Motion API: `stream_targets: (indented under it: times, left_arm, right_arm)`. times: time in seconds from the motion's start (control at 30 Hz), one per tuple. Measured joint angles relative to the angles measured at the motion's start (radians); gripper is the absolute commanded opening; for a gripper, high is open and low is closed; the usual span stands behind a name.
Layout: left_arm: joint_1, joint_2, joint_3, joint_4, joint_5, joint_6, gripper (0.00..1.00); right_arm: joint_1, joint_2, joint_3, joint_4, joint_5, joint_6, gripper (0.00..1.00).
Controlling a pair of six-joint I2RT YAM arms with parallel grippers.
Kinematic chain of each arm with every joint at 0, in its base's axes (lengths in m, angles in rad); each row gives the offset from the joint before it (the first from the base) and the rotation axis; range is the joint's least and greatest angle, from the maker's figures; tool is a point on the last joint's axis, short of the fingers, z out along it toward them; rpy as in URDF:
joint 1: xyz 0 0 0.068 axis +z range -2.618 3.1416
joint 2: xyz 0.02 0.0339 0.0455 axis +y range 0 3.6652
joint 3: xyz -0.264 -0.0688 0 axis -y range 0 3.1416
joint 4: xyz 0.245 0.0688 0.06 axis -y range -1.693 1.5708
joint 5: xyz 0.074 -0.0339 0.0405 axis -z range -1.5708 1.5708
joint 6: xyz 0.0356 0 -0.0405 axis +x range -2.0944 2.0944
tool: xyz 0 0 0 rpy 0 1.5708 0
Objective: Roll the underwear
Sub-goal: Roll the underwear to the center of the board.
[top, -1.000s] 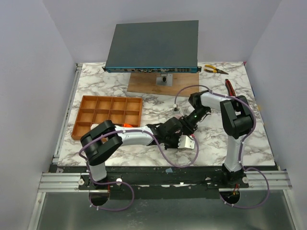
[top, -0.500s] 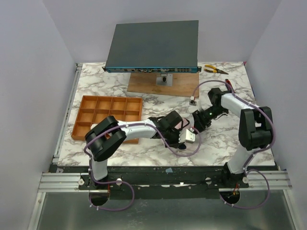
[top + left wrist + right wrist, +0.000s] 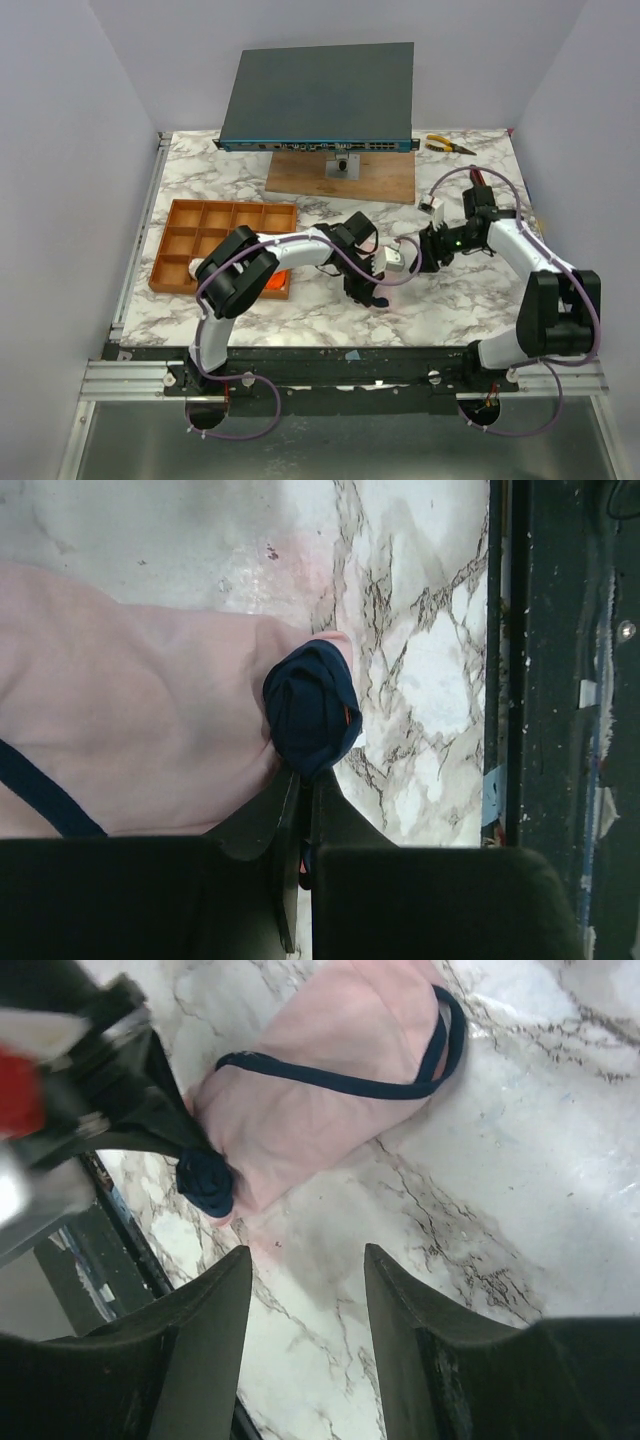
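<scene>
The left fingers (image 3: 285, 805) clamp the pink underwear (image 3: 130, 730) at its dark bunched end, near the surface's (image 3: 430, 680) front edge. The right fingers (image 3: 225, 1305) hang apart, empty.

Robot lab test cell, I reckon: I'm bolted onto aluminium rail (image 3: 130, 378), marble-print tabletop (image 3: 450, 310), plain pale walls (image 3: 60, 150) all round, rack switch (image 3: 318, 95) and pliers (image 3: 450, 146) lying about.

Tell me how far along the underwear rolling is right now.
Done: nothing clearly finished; an orange cloth lies at the tray, mostly hidden. In hand: the left gripper is shut on the dark edging of the pink underwear, which lies as a loose bundle; the right gripper hangs open beside it. Left: tightening the roll.
</scene>
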Motion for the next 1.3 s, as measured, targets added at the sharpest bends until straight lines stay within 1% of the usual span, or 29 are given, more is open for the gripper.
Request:
stream_targets:
  times: [0.2,0.33,0.47,0.67,0.8,0.93,1.17,1.3]
  left_arm:
    - [0.029,0.089,0.111,-0.106,0.088,-0.026,0.0]
    - [0.05,0.161,0.205,-0.182,0.146,-0.044,0.0]
    - [0.072,0.21,0.256,-0.227,0.2,-0.075,0.0]
    - [0.103,0.252,0.285,-0.266,0.261,-0.125,0.0]
    - [0.119,0.281,0.305,-0.287,0.295,-0.164,0.0]
    - [0.125,0.309,0.334,-0.315,0.316,-0.196,0.0]
    - [0.13,0.37,0.43,-0.398,0.327,-0.219,0.0]
    - [0.132,0.382,0.448,-0.42,0.328,-0.225,0.0]
  right_arm:
    - [-0.001,-0.176,-0.103,0.06,-0.035,-0.091,0.51]
    - [0.002,-0.208,-0.136,0.053,-0.045,-0.174,0.55]
    - [0.037,-0.248,-0.17,0.06,-0.026,-0.237,0.58]
    - [0.224,-0.353,-0.257,0.124,0.08,-0.258,0.59]
    - [0.306,-0.345,-0.262,0.18,0.161,-0.257,0.6]
    - [0.423,-0.338,-0.278,0.246,0.252,-0.243,0.61]
    - [0.601,-0.324,-0.31,0.32,0.406,-0.221,0.61]
    - [0.665,-0.317,-0.334,0.343,0.477,-0.212,0.6]
